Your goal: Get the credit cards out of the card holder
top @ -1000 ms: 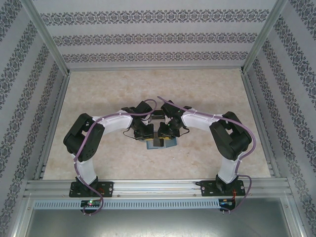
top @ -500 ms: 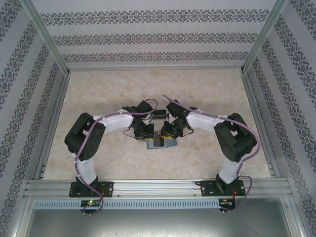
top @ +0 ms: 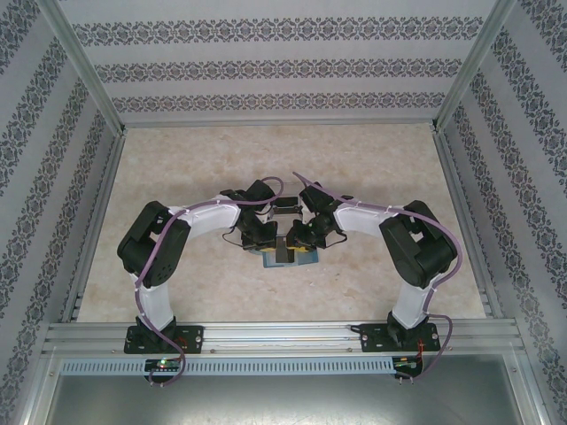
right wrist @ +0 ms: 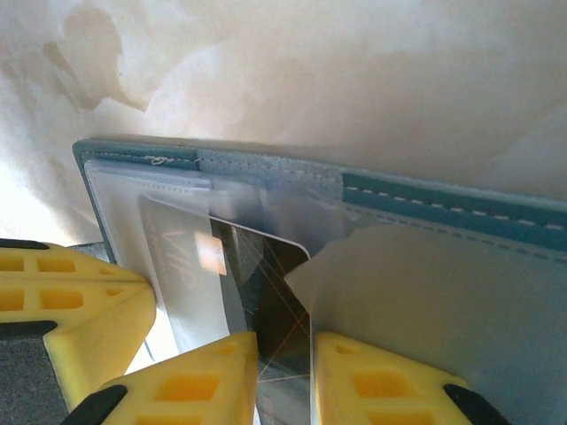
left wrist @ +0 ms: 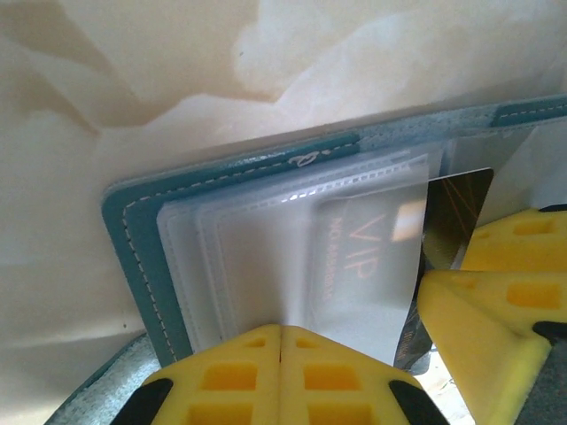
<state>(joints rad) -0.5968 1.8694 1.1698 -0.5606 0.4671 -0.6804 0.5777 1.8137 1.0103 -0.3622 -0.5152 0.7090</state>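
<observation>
Task status: early stage. The card holder (top: 285, 258) is lying open on the table (top: 177, 159), directly beneath both sets of fingers, and no card is lying clear of it yet. A dark card (right wrist: 266, 292) appears to be protruding partway from a clear sleeve (left wrist: 239, 266). Its VIP-marked part (left wrist: 363, 257) is still sitting inside. The right gripper (right wrist: 283, 347) is open around the dark card's near edge. The left gripper (left wrist: 281, 336) is holding its fingers pressed together on the sleeve's near edge, apparently clamping it. The left arm (top: 164, 252) and right arm (top: 416, 252) are bending inward, wrists nearly meeting.
</observation>
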